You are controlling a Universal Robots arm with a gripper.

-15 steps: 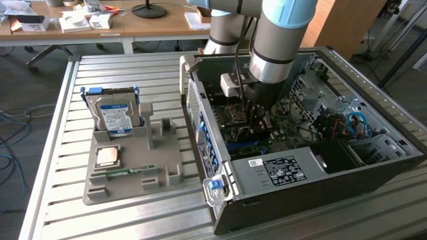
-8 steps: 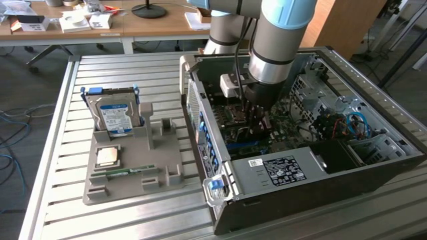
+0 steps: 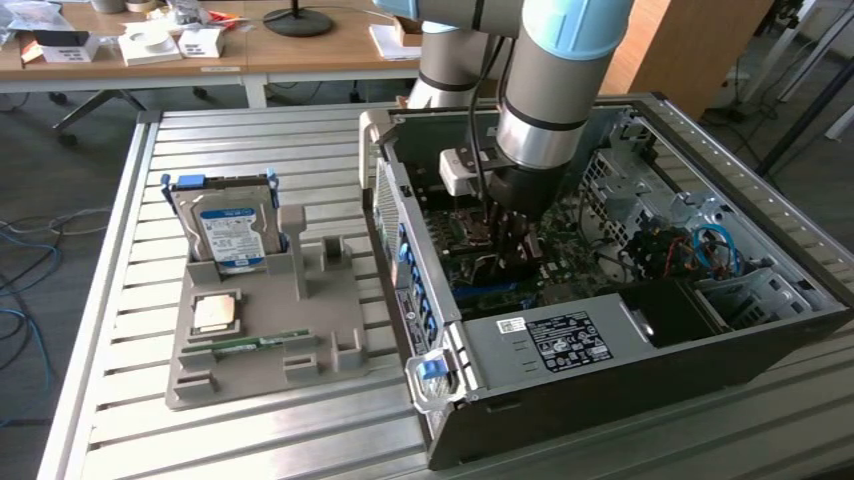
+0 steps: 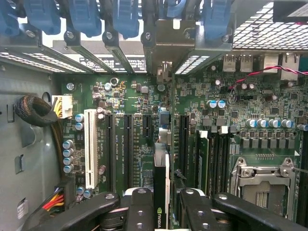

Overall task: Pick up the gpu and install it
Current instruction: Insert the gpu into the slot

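Observation:
The gpu [image 4: 161,178] shows edge-on as a thin dark card with a small green logo, standing upright over the green motherboard [image 4: 120,96] among the black expansion slots. Its metal bracket [image 4: 166,45] reaches the rear slot openings under the blue clips. My gripper [image 4: 162,214] is shut on the card, with a black finger [image 4: 139,211] on each side of it. In the exterior view the arm reaches down into the open computer case [image 3: 747,330], and the gripper [image 3: 514,240] is low over the board. The card itself is hard to make out there.
A grey holder [image 3: 334,350] to the exterior view's left of the case carries the blue-labelled hard drive [image 3: 230,232], a processor chip [image 3: 216,313] and a green memory stick [image 3: 247,346]. Inside the case are the power supply [image 3: 561,340], cables [image 3: 701,250] and the empty processor socket [image 4: 262,183].

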